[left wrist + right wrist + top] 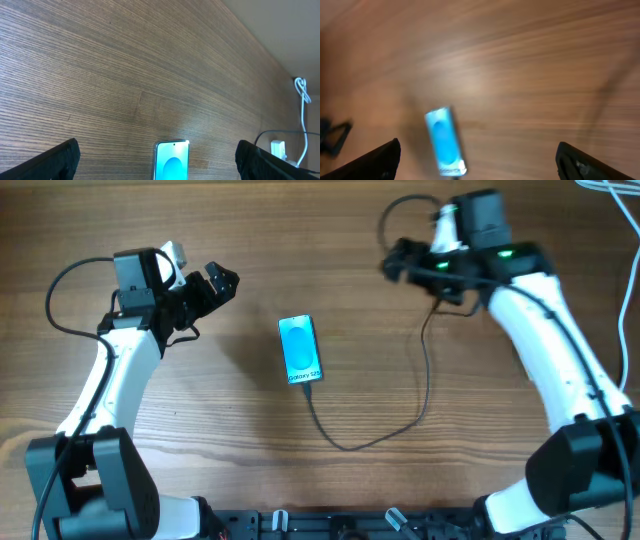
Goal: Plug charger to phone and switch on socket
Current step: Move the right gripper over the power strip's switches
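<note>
Over the table point(200, 410), left end effector point(222, 283) and right end effector point(396, 259) angled inward, wide and empty, flanking the phone point(300, 350).

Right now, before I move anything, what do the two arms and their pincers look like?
Both match: white tubular links, black joint housings, black bases. Thin black cables loop along the left arm and the right arm. The left pincer and right pincer are black. Green lights glow near the right wrist.
</note>
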Available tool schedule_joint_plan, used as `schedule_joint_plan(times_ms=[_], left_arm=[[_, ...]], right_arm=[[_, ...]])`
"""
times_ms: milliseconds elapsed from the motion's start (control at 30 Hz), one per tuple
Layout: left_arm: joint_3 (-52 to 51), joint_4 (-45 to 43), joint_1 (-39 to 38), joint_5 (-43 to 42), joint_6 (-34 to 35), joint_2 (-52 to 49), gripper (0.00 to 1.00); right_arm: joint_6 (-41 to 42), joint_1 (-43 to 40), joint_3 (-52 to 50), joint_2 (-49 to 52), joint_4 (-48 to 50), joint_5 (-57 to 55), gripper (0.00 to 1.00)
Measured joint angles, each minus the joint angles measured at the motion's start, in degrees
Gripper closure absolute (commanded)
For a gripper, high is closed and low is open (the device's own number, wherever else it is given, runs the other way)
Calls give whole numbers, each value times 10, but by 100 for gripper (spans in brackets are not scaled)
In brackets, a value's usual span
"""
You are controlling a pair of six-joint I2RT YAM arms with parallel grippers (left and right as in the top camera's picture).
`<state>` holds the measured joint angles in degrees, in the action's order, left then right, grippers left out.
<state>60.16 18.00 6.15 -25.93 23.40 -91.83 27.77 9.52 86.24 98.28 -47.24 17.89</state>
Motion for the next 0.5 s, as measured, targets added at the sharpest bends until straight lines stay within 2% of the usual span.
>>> schedule_joint_plan(times_ms=[67,100,200,333,500], left_arm=[[0,0,0,0,0,0,0],[0,0,0,0,0,0,0],[0,0,0,0,0,0,0],[0,0,0,0,0,0,0],[0,0,0,0,0,0,0]], right_arm=[[0,-47,0,0,-26,-16,0],[0,-102,0,0,-63,-30,0],[-2,-152,1,0,-112,-51,0],[5,-195,1,0,-160,-168,0],[75,-241,-14,0,-162,-304,0]])
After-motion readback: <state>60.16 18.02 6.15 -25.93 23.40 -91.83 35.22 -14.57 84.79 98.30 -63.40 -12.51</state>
